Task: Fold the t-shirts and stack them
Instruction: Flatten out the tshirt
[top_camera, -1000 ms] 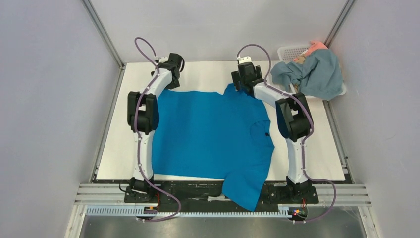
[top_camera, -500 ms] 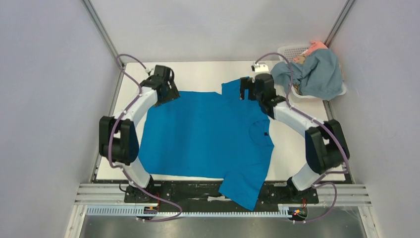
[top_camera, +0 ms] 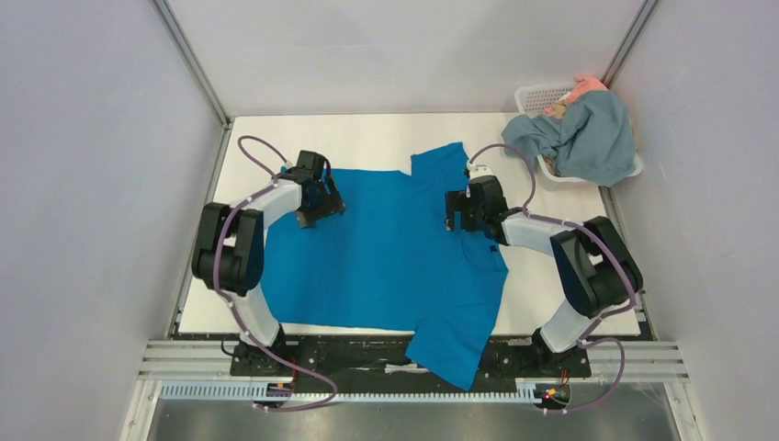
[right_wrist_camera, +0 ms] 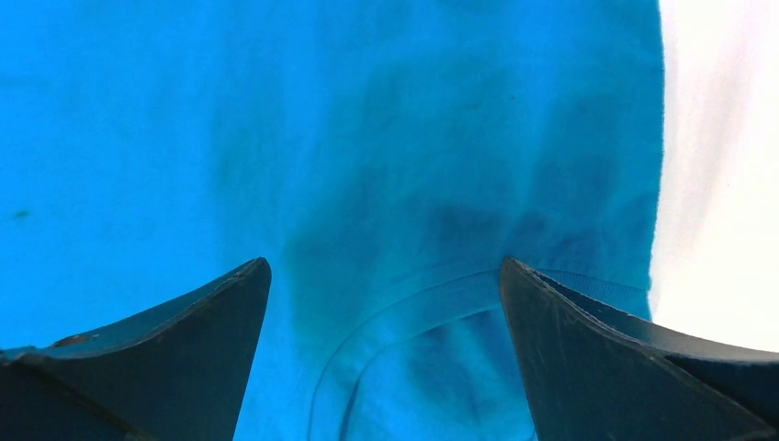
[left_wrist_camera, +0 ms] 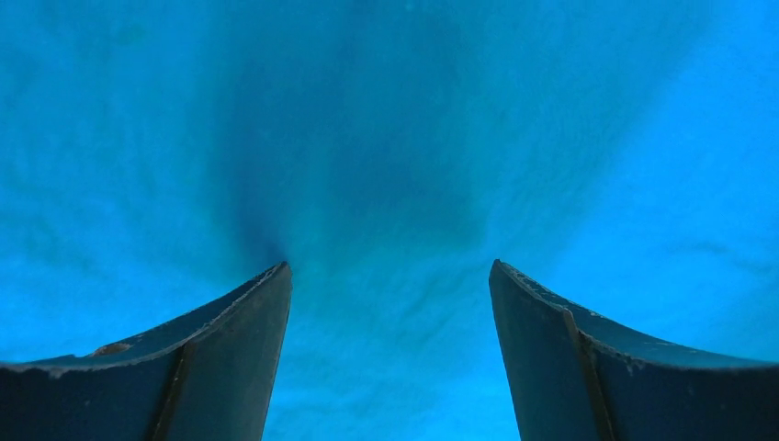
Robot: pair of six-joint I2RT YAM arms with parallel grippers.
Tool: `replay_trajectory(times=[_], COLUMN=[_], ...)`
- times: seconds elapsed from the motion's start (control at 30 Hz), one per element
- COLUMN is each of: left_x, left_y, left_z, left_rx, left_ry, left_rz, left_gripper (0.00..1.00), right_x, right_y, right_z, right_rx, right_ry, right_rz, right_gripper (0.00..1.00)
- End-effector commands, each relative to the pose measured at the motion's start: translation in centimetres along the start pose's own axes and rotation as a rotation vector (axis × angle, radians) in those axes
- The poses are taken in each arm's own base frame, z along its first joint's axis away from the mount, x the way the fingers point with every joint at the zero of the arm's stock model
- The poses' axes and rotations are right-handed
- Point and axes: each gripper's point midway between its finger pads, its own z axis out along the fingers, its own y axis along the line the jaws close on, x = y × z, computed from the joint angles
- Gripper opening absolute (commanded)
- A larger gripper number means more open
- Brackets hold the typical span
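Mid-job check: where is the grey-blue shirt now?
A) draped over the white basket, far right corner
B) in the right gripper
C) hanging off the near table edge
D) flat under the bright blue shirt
A: the grey-blue shirt hangs over the white basket in the far right corner, apart from the bright blue shirt.

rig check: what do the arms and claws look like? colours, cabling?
The left arm and right arm match: white links between bulky black joint housings. A mauve cable loops loosely along each. The left claw and right claw each have two dark fingers, broad at the root, tapering to a point, with pale scuffs along the edges. No readable markings.
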Motion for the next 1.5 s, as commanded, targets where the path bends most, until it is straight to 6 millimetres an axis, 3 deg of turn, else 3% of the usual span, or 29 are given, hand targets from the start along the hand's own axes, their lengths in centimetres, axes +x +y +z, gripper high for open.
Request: replay_trajectory(times=[0.0, 0.17, 0.43, 0.6, 0.8, 0.9, 0.97, 1.1, 1.17, 1.37, 1.47], left_x=[-1.1, -2.1, -4.0, -5.1, -7.5, -9.4, -10.5, -10.2, -8.9, -1.7, 1.2], left_y=[-1.8, -2.3, -4.8, -7.7, -8.6, -9.2, -9.2, -7.8, -6.4, 1.6, 5.2], left_z=[1.8, 3.7, 6.9, 7.4, 6.8, 4.5, 2.1, -2.5, -4.2, -7.2, -8.3], left_rx=[0.029, -0.002, 0.014, 0.106, 0.108, 0.121, 0.128, 0.129, 0.125, -0.019, -0.083], left_ry=[0.009, 0.023, 0.077, 0.110, 0.064, 0.011, -0.039, -0.109, -0.128, -0.151, -0.187], left_rz=[-0.048, -0.054, -0.054, -0.061, -0.059, -0.047, -0.045, -0.054, -0.066, -0.121, -0.178], left_gripper=[0.85, 0.85, 0.85, 0.85, 0.85, 0.85, 0.85, 0.85, 0.85, 0.86, 0.85], right_x=[-1.2, -2.0, -5.2, -7.1, -10.7, -12.8, -13.6, -12.7, -11.1, -3.9, -2.7], right_y=[-1.3, -3.1, -5.8, -7.1, -7.5, -6.9, -6.5, -6.5, -6.2, -4.5, -3.8], right_z=[1.9, 3.9, 6.8, 8.2, 9.0, 7.3, 5.0, 0.8, -1.0, -5.5, -7.3], right_rx=[0.073, 0.125, 0.174, 0.185, 0.164, 0.128, 0.120, 0.127, 0.122, 0.087, 0.063], right_ry=[0.000, 0.014, -0.016, -0.042, -0.083, -0.127, -0.157, -0.191, -0.187, -0.167, -0.202], right_rz=[0.051, 0.099, 0.177, 0.205, 0.165, 0.128, 0.108, 0.088, 0.084, 0.036, 0.024], right_gripper=[0.98, 0.98, 0.98, 0.98, 0.98, 0.98, 0.98, 0.98, 0.98, 0.98, 0.98])
